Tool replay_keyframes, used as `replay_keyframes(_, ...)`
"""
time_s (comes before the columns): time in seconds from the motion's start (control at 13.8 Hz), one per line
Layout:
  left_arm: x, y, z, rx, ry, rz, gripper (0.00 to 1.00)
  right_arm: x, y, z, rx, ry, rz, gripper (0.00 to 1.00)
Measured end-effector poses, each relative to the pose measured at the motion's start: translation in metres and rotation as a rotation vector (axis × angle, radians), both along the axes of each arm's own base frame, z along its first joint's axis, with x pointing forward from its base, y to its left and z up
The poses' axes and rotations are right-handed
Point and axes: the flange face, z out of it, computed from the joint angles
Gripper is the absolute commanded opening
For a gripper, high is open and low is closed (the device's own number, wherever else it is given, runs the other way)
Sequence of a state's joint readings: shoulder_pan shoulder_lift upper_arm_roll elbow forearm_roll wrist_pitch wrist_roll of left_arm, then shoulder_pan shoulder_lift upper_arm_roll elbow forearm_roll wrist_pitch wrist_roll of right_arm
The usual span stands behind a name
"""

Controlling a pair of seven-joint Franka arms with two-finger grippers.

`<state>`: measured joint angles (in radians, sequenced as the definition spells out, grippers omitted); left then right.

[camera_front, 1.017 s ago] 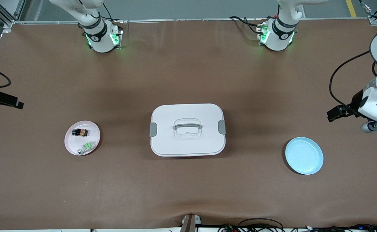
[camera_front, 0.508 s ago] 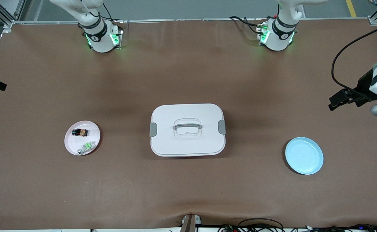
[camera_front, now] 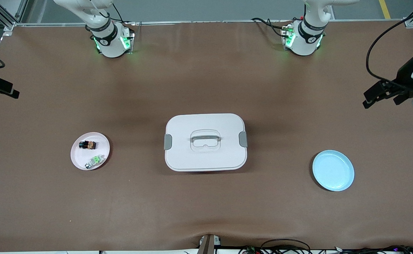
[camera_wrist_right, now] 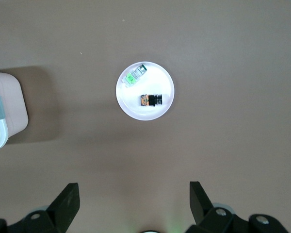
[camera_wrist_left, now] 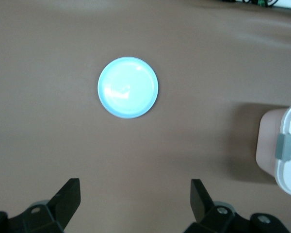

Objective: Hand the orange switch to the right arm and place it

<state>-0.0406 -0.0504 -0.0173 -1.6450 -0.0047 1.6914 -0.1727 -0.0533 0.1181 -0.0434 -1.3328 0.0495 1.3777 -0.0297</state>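
Note:
The orange switch (camera_front: 88, 144), a tiny black block with an orange face, lies on the pink plate (camera_front: 77, 157) toward the right arm's end of the table. It also shows in the right wrist view (camera_wrist_right: 151, 100), on the same plate (camera_wrist_right: 161, 110). My right gripper (camera_front: 0, 90) is open and empty, high over the table's edge at the right arm's end, well off the plate; its jaws (camera_wrist_right: 134, 191) stand wide apart. My left gripper (camera_front: 386, 95) is open and empty, high over the table's edge at the left arm's end (camera_wrist_left: 134, 189).
A small green-and-clear component (camera_front: 95, 160) shares the pink plate, nearer the front camera than the switch. A white lidded box with a handle (camera_front: 205, 141) stands mid-table. An empty light blue plate (camera_front: 333, 170) lies toward the left arm's end.
The left gripper has risen and moved toward the robots' side at the table's end. The right gripper has also shifted toward the robots' side. The things on the table have not moved.

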Motion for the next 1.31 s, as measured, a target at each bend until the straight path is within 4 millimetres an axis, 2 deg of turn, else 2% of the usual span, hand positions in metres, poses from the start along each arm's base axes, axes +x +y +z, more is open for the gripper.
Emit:
replay_keyframes(0.22, -0.010, 0.003, 0.002, 0.005, 0.045, -0.023, 1.00, -0.003, -0.002, 0.003, -0.004, -0.059, 0.055, 1.00)
replay_keyframes(0.65, -0.001, 0.010, -0.020, 0.006, 0.091, -0.015, 1.00, -0.019, 0.002, 0.003, -0.004, -0.104, 0.080, 1.00)
replay_keyframes(0.94, -0.001, 0.010, -0.020, 0.006, 0.091, -0.015, 1.00, -0.020, -0.005, 0.003, -0.005, -0.099, 0.052, 1.00)
replay_keyframes(1.31, -0.001, 0.010, -0.020, 0.006, 0.093, -0.015, 1.00, -0.024, -0.002, 0.001, -0.003, -0.066, 0.003, 1.00)
